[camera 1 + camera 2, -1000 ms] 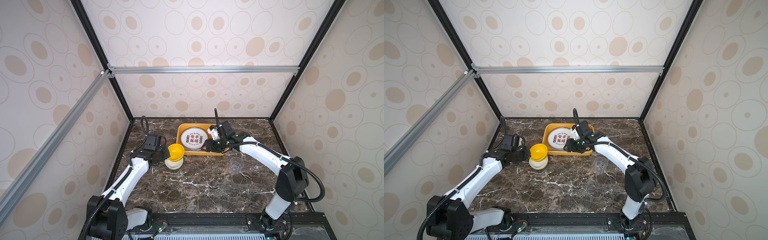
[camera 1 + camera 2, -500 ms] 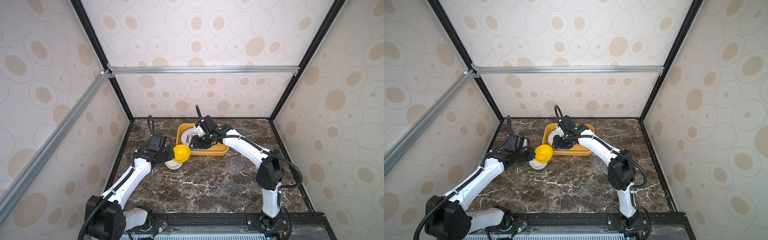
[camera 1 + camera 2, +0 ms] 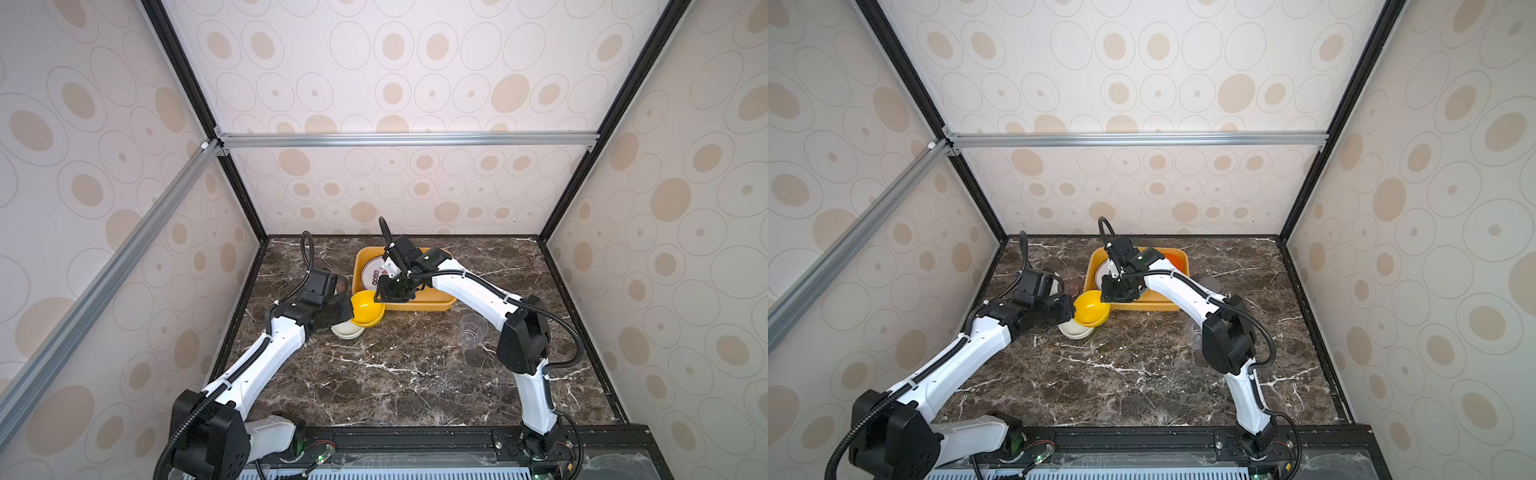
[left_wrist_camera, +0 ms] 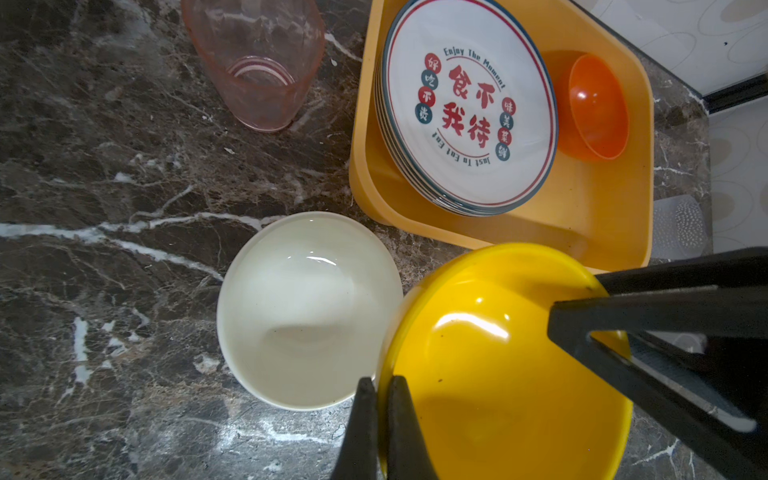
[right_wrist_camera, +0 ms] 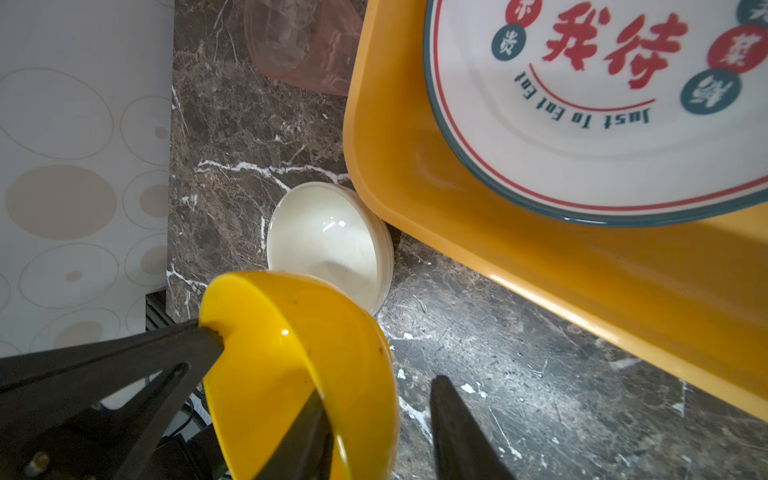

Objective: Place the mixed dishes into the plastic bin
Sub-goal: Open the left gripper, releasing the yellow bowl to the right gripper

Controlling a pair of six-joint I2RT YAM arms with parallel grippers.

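Yellow bowl (image 4: 498,365) hangs tilted between the two tools. The left gripper (image 4: 381,386) is pressed together on its rim, while the right gripper (image 5: 380,388) straddles the opposite wall with its jaws apart, not yet pinching. Just beyond both, the plastic bin (image 4: 606,199) already holds a stack of plates (image 4: 469,108) and an orange bowl (image 4: 598,108). By my judgement the job is roughly half done. Left outside are the cream bowl (image 4: 307,307) beneath the held bowl, the pink cup (image 4: 257,62) standing upright farther out from the left gripper, and a clear cup (image 3: 471,330) back by the right arm's elbow.
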